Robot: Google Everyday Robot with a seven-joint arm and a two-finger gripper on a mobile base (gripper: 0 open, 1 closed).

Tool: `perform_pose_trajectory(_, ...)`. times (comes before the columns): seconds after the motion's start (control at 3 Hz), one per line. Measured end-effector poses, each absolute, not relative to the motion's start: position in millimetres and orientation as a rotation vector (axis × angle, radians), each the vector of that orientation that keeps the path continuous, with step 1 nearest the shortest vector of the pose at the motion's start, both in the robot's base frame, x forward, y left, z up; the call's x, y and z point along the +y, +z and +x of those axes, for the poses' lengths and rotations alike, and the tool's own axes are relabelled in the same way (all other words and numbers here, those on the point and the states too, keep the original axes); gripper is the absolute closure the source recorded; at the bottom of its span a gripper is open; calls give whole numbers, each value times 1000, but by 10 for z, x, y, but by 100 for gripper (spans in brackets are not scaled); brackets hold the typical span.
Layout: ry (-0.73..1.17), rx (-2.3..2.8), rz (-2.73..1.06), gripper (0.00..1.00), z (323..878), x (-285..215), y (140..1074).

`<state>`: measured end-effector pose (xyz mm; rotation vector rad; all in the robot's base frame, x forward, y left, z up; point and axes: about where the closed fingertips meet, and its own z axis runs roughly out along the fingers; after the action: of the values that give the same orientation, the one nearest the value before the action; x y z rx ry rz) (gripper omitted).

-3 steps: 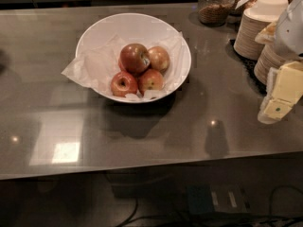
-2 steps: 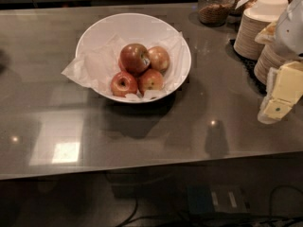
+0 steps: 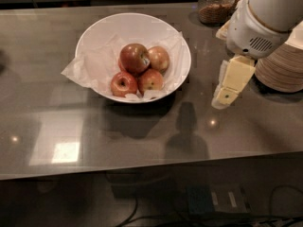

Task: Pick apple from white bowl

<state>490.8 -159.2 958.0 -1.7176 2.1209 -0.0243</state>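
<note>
Grey glossy desk (image 3: 42, 46), seen from its front edge. Bright light patch reflected near the front-left corner (image 3: 65, 151).

White bowl (image 3: 128, 18) sits left of centre, closer to the back edge than the front. Crumpled white paper (image 3: 78, 70) lines it and spills over the bowl's left rim onto the desk.

Four apples inside, clustered at the bowl's middle:
- apple (image 3: 134, 58): the biggest and darkest, deep red-brown, glossy. Sits on top toward the back, touching the others.
- small red apple (image 3: 123, 83): front-left, stem dimple facing up.
- red-yellow apple (image 3: 150, 80): front-right, touching the small red one.
- paler red-yellow apple (image 3: 159, 58): back-right, just beside the big one.

Glass jar with brown contents (image 3: 215, 6) at the back edge, right of the bowl.

Tool (image 3: 221, 100) is right of the bowl and well apart from it, pointing down above the desk toward the right side, near the front half. Yellowish, hanging from the white arm housing (image 3: 258, 27). It is wide open. Nothing visible in it. Its dark shadow lies on the desk to the tool's left front.

Stack of tan disposable bowls (image 3: 281, 70) at the right edge, partly behind the arm.

Apple is in the bowl, not touched by the tool.
</note>
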Motion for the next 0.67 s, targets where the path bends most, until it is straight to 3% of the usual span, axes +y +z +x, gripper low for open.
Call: perform_pose_trajectory(0.67,96,1885,-1766,0,5272,-960,9930)
